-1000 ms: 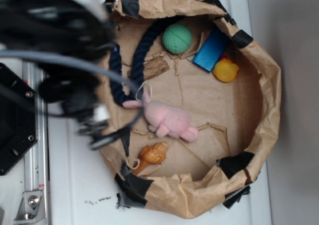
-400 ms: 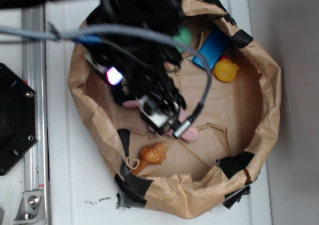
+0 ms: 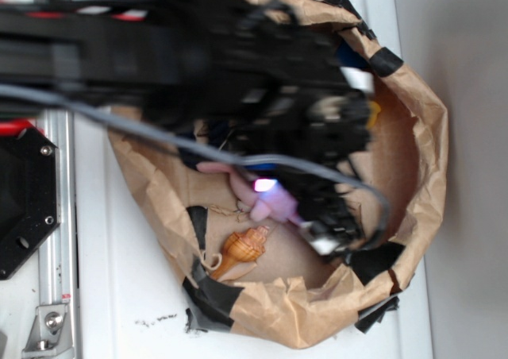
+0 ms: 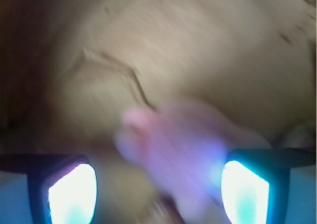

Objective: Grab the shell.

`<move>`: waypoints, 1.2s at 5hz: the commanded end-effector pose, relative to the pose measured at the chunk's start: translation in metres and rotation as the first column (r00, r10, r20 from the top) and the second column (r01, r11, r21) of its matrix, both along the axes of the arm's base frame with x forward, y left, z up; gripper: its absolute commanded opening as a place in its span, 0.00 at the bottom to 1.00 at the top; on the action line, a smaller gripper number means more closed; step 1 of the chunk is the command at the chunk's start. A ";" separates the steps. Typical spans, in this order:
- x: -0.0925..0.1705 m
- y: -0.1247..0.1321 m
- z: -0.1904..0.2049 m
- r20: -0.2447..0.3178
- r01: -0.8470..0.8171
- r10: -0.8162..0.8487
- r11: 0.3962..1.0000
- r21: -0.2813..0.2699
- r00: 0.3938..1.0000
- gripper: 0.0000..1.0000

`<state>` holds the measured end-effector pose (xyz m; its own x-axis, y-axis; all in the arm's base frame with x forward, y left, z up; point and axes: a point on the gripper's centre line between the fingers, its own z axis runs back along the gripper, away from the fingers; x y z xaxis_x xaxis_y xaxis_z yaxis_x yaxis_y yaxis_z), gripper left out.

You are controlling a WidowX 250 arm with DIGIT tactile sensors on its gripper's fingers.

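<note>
Your black gripper (image 4: 158, 189), jaws spread and empty, has swung across the brown paper basket (image 3: 429, 137) onto the pink plush (image 4: 173, 149), overshooting the small orange-tan spiral shell (image 3: 244, 246).

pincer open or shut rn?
Open. In the wrist view the pincer shows both lit fingertips set wide apart, the blurred pink plush between them.

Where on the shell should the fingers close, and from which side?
Probably across the ribbed, rounded body of the shell, coming straight down from above. It lies flat on the paper, apart from the pink plush, thin curled tip toward the taped wall. The tip looks too slim to hold. The gripper is open.
</note>
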<state>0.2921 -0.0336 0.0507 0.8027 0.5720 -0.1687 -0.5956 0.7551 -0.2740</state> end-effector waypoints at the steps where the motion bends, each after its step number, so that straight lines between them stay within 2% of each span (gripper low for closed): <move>1: -0.021 -0.054 -0.003 -0.042 0.152 -0.152 0.988 -0.002 0.988 1.00; 2: -0.035 -0.043 0.021 -0.029 0.168 -0.166 0.982 0.083 0.986 1.00; 3: -0.032 -0.015 0.060 0.045 0.111 -0.121 0.979 0.173 0.992 1.00; 4: -0.028 0.000 0.076 0.066 0.084 -0.095 0.985 0.148 0.993 1.00; 5: -0.034 -0.007 0.066 0.024 0.102 -0.106 0.986 0.130 0.994 1.00; 6: -0.048 -0.023 0.050 -0.018 0.138 -0.137 0.987 0.086 0.990 1.00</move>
<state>0.2456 -0.0538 0.0980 0.8644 0.4772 -0.1584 -0.5008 0.8451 -0.1873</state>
